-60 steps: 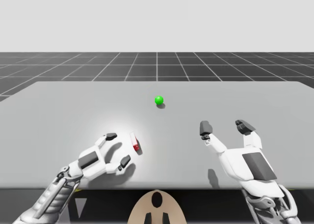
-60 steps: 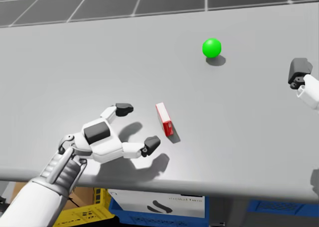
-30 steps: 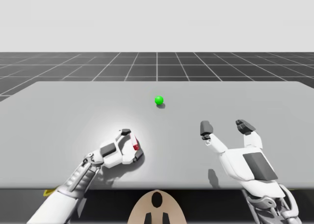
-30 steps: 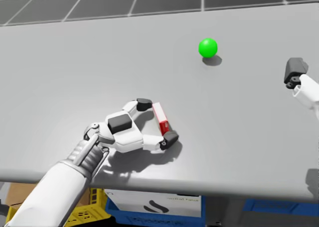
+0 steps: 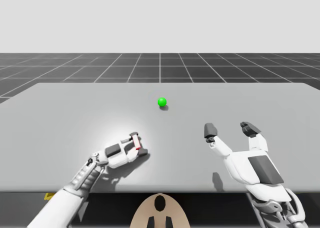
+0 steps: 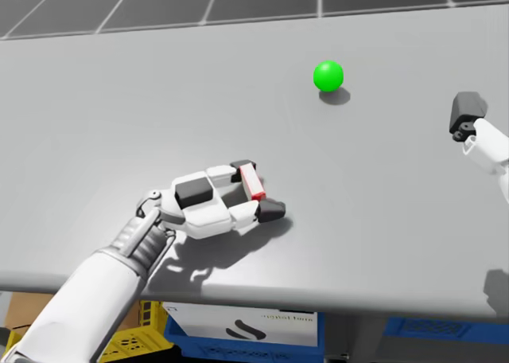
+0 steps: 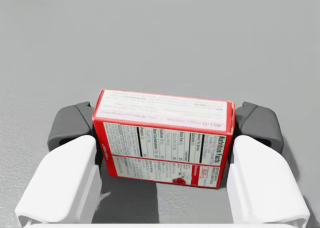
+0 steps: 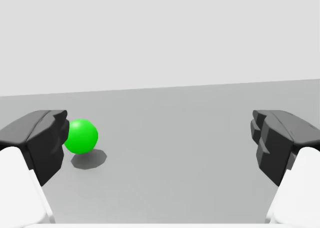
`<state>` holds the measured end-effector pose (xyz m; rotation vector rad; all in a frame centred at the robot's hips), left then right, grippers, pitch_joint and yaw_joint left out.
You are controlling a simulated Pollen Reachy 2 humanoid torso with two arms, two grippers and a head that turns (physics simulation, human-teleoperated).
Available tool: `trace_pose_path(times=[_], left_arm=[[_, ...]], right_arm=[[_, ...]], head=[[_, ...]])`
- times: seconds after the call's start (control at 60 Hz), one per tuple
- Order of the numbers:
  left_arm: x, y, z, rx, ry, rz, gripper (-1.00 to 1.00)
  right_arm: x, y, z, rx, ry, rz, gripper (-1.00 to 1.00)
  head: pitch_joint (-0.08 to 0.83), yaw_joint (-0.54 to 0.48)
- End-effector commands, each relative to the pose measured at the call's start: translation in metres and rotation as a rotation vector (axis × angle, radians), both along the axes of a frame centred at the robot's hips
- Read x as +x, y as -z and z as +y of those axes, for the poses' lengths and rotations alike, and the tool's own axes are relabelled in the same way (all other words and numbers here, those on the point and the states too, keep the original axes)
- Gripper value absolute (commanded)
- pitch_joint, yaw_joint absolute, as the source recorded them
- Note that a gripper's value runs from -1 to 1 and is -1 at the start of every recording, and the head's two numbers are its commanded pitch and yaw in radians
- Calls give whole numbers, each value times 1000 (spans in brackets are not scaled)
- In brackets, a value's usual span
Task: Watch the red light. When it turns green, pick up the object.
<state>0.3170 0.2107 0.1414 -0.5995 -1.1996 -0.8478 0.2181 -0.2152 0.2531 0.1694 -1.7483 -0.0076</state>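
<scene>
1. Light (image 5: 162, 102) is seen green, set mid-bench towards the far edge of the bench (image 5: 60, 113).
2. The red box (image 7: 165, 138) is clamped end to end by the left gripper (image 7: 164, 125), close to the near edge, left of centre.
3. The right gripper (image 8: 160, 143) is held with fingers wide apart by the near edge, right of centre.

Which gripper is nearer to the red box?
Left. The left gripper is shut on the box, one finger at each end; the right gripper is open, well apart from it on the table.
</scene>
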Motion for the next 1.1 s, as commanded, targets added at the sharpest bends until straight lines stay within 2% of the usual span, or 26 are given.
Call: trace_pose_path(times=[0.017, 0.1, 0.267, 0.383, 0.533, 0.683, 0.783, 0.8, 0.85, 0.867, 1.0, 1.1], left_arm=[[-5, 4, 4, 9, 20, 4, 1000], [-7, 4, 5, 16, 27, -1, 1000], [-9, 4, 4, 30, 38, -15, 1000], [-11, 4, 3, 63, 49, -42, 1000], [-13, -10, 2, 97, 80, -95, 1000], [-16, -51, 5, 110, 85, -196, 1000], [-18, -83, 7, 99, 64, -281, 1000], [-19, -96, 7, 90, 56, -313, 1000], [-21, -108, 8, 83, 52, -347, 1000], [-23, -120, 7, 82, 52, -383, 1000], [-33, -167, 4, 66, 23, -512, 1000], [-45, -208, 0, 37, -3, -633, 1000]], right_arm=[[-1, 1, 3, 25, 3, 4, -1000], [-1, 1, 3, 24, 4, 3, -1000], [-1, 1, 3, 21, 6, 1, -1000], [0, 1, 3, 20, 7, 3, -1000], [0, 1, 2, 19, 11, 7, -1000], [1, 1, 0, 25, 11, 5, -1000], [1, 1, -1, 23, 4, 2, -1000], [1, 1, 0, 18, -7, 0, -1000], [1, 1, 0, 6, 12, -9, -1000], [1, 1, 0, 10, 11, -9, -1000], [1, 1, -1, -2, 21, -23, -1000], [0, 1, 0, -2, 14, -23, -1000]], head=[[683, 176], [664, 176], [553, 180], [431, 179], [359, 178], [336, 177], [333, 172], [331, 171], [329, 169], [328, 168], [323, 164], [319, 160]])
